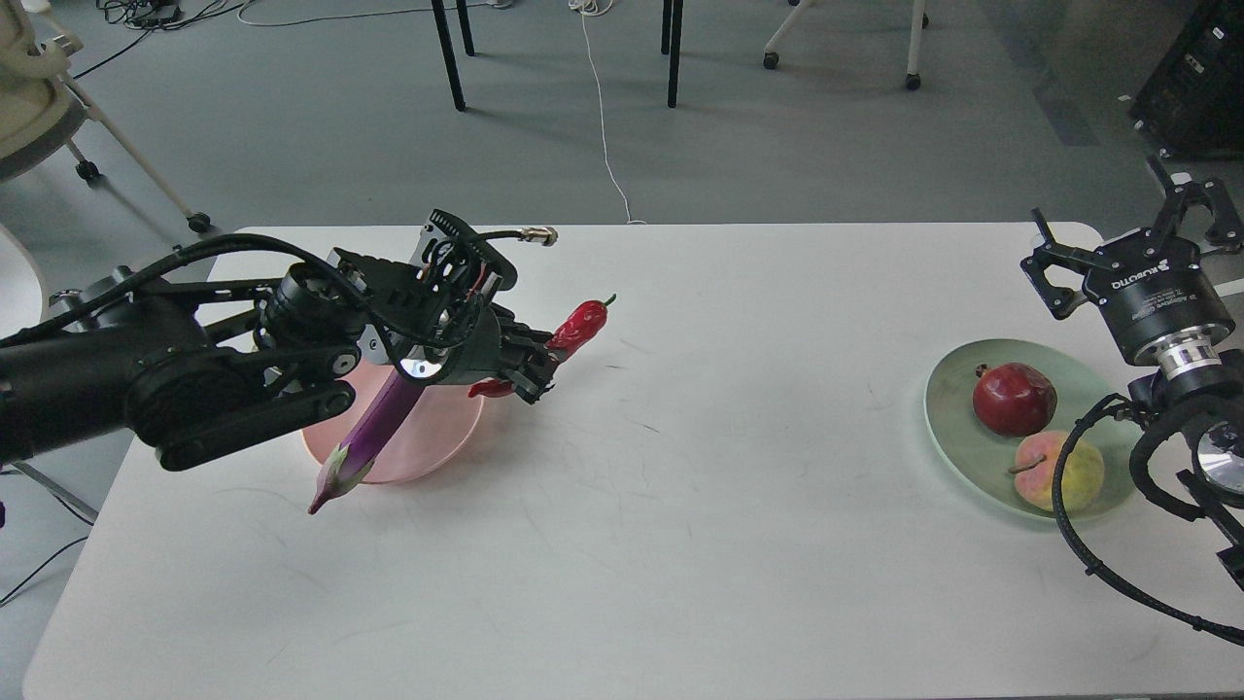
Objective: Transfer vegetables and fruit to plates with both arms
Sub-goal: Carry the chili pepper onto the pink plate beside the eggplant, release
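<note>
My left gripper is shut on the red chili pepper and holds it above the table, just right of the pale pink plate. The purple eggplant lies across the pink plate, its calyx end hanging over the plate's front-left rim. The pale green plate at the right holds the dark red pomegranate and the yellow-pink apple-like fruit. My right gripper is open and empty, raised behind the green plate.
The white table reaches from the left edge to the right one. Beyond its far edge are chair and table legs, a white cable on the grey floor and a dark cabinet at the far right.
</note>
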